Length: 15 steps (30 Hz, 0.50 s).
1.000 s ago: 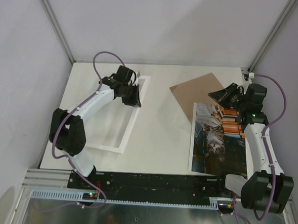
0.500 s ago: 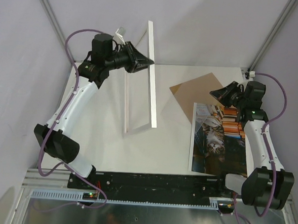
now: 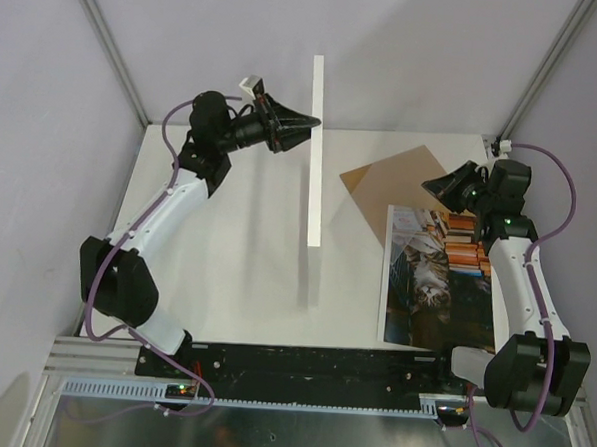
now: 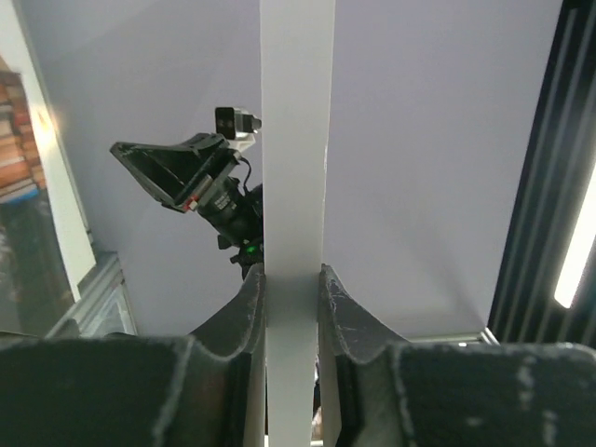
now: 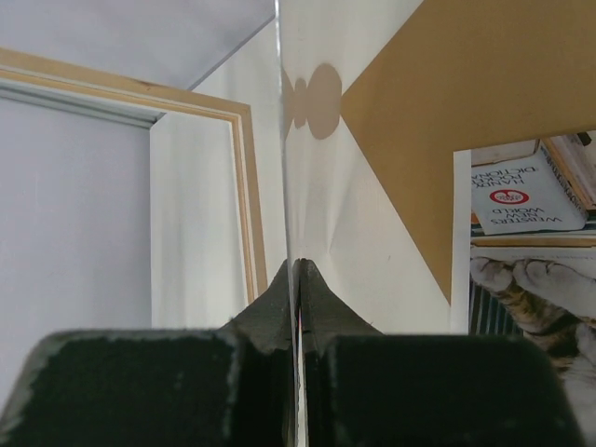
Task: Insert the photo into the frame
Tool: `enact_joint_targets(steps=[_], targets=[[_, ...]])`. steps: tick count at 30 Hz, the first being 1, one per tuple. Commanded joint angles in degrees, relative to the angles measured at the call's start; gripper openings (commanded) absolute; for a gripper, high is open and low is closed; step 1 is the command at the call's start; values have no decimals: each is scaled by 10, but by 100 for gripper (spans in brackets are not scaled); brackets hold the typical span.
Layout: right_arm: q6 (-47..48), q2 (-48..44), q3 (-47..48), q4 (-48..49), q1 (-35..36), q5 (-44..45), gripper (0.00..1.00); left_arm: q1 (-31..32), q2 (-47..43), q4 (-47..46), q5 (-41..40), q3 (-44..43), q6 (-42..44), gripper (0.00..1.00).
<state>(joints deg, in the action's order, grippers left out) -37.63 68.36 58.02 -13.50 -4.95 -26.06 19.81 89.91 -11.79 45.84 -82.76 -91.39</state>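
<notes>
Left fingers point(image 4: 250, 312): slightly apart, clamped on one rail of the frame point(image 3: 316, 174).
Right fingers point(image 5: 321, 307): pressed together; whether anything thin sits between them cannot be told.
Count: two arms, one frame, one photo point(image 3: 438, 281), one brown backing board point(image 3: 386, 183).
Left gripper point(image 3: 309, 121): raised high, pointing right.
Right gripper point(image 3: 433, 186): low over the board's right corner.
Frame: white, upright, edge-on, mid-table point(image 3: 228, 240).
Photo: flat at right, cat among books, glossy, well apart from the frame.

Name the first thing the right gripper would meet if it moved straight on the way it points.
Probably the white frame, held upright on edge by the left gripper across its line. The brown backing board lies lower, flat on the table. Depth is unclear.
</notes>
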Motion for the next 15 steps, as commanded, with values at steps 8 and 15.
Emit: enact_joint_targets(steps=[8, 15], targets=[[6, -6, 39, 7, 2, 12, 0, 0, 17, -249, 57, 73, -132, 0], [11, -9, 42, 0, -2, 18, 0, -14, 27, -295, 66, 144, -134, 0]])
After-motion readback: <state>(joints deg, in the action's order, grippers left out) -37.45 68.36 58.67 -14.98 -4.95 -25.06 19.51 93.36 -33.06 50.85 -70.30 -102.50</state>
